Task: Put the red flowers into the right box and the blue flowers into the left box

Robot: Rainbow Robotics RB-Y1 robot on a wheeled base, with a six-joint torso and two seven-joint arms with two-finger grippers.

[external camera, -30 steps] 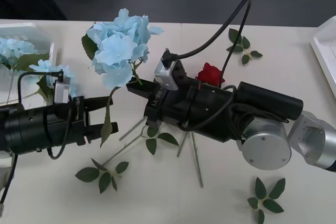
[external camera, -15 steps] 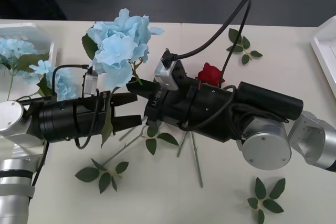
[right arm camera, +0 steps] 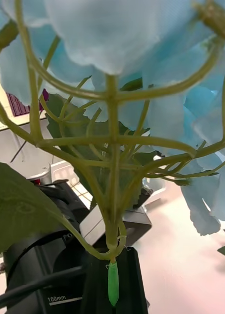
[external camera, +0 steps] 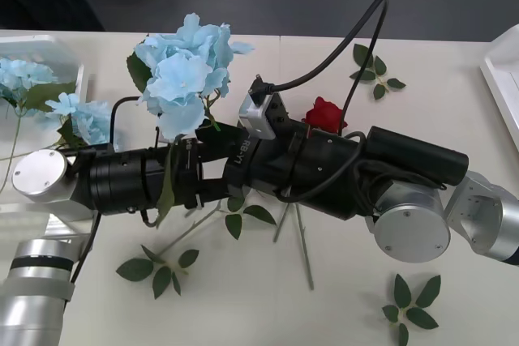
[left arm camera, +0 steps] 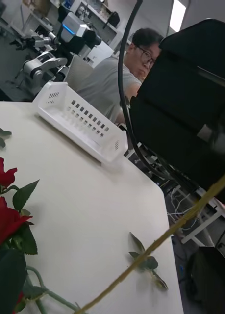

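Here a big cluster of the blue flowers (external camera: 185,70) stands lifted over the middle of the tabletop (external camera: 340,297), its bloom up toward twelve o'clock and its stem running down toward six, so the long axis is close to upright with a slight lean. The right tool (external camera: 212,131) appears to hold the stem just under the bloom, though I cannot tell how far its fingers are closed. The left tool (external camera: 201,184) sits just at nine o'clock of it, right up against the stem and a hanging leaf; its fingers are hidden too. To my eye this is a hand-over, the flower passing to the left arm. The next move calls for a sure grip low on the stem before the right tool lets go, then a carry toward nine o'clock to the left box (external camera: 69,53), which already holds blue blooms. One of the red flowers (external camera: 324,113) lies behind the right arm; the right box (external camera: 496,79) waits at three o'clock.
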